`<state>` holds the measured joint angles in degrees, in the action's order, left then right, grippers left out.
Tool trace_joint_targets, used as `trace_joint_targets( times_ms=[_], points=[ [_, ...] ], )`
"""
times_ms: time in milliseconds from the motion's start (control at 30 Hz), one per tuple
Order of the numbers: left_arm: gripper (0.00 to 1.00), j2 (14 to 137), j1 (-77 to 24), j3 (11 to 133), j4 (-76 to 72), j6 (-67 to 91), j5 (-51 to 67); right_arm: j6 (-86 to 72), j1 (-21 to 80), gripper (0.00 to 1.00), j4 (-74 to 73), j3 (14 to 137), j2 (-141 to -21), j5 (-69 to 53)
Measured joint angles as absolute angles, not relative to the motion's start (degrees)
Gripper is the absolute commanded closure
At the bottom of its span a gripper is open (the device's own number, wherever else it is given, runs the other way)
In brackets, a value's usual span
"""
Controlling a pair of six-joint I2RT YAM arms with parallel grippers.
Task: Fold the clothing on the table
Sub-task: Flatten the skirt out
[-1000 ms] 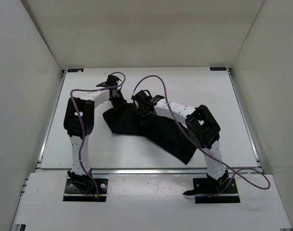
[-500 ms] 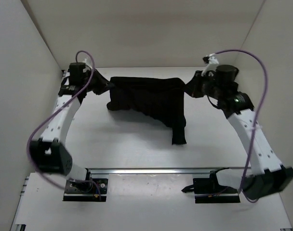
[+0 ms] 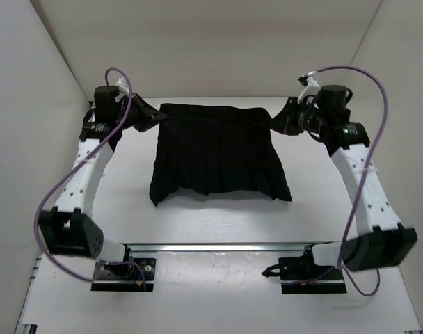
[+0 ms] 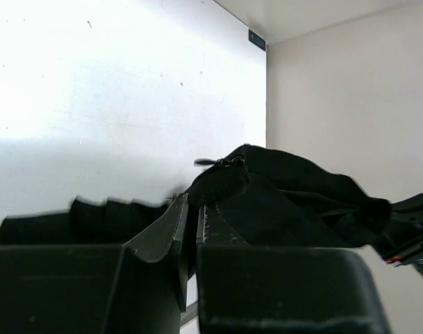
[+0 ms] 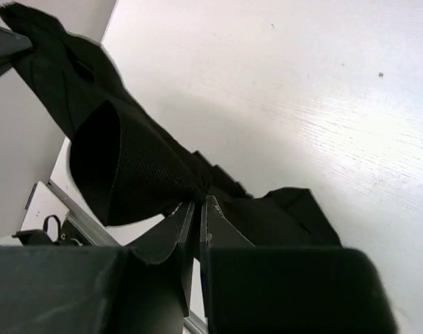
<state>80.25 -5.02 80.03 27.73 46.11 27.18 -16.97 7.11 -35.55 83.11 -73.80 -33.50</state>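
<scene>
While half a second ago the clothing (image 3: 215, 156) was seen bunched, with one narrow tail dropped toward the near right, it is now spread out as a wide trapezoid. Its top band is stretched along the far edge of the table (image 3: 316, 209), between the two far corners, and its wavy hem hangs toward the middle. The fabric is plain black, soft and matte, and it is marked by vertical pleats. The table is flat and white, and it is bordered by thin metal rails. The left corner of the band is pinched by the left gripper (image 3: 150, 117), whose jaws are almost pressed together on it. The right corner is pinched by the right gripper (image 3: 275, 124), whose jaws are closed on the cloth.
</scene>
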Motion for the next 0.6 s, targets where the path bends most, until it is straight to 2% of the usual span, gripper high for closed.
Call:
trace_joint_targets(
  times_ms=[67,200,267,333,467,500,533,567,600],
  points=[
    [1.00,85.2,-4.9,83.5,27.0,47.4,27.1,-17.2,7.0,1.00,-35.4,86.2,-79.6,-33.6],
    [1.00,94.4,-4.2,96.7,23.2,50.9,28.3,-16.4,7.1,1.00,-37.5,105.1,-94.7,-34.5],
    [1.00,95.2,-3.6,100.1,20.4,52.0,28.6,-16.3,7.1,1.00,-36.7,114.0,-98.6,-34.6],
    [1.00,94.1,-3.0,101.1,18.0,52.3,28.6,-16.3,6.9,1.00,-35.3,117.6,-98.8,-35.1],
    [0.96,86.4,-2.4,91.2,11.0,52.8,29.1,-16.6,5.1,1.00,-31.3,110.2,-92.9,-37.2],
    [0.91,83.2,-2.3,86.0,9.1,53.2,29.7,-16.7,4.5,1.00,-30.5,106.2,-90.9,-37.6],
    [0.79,80.3,-2.5,80.7,7.5,53.5,30.2,-16.6,4.1,1.00,-29.5,101.0,-88.7,-37.6],
    [0.73,77.1,-2.8,74.8,6.0,53.2,30.7,-16.5,4.0,1.00,-29.3,96.3,-87.0,-37.5],
    [0.71,73.8,-3.2,68.3,5.5,52.7,31.2,-16.4,3.7,0.90,-29.5,91.1,-85.5,-37.5]
  ],
)
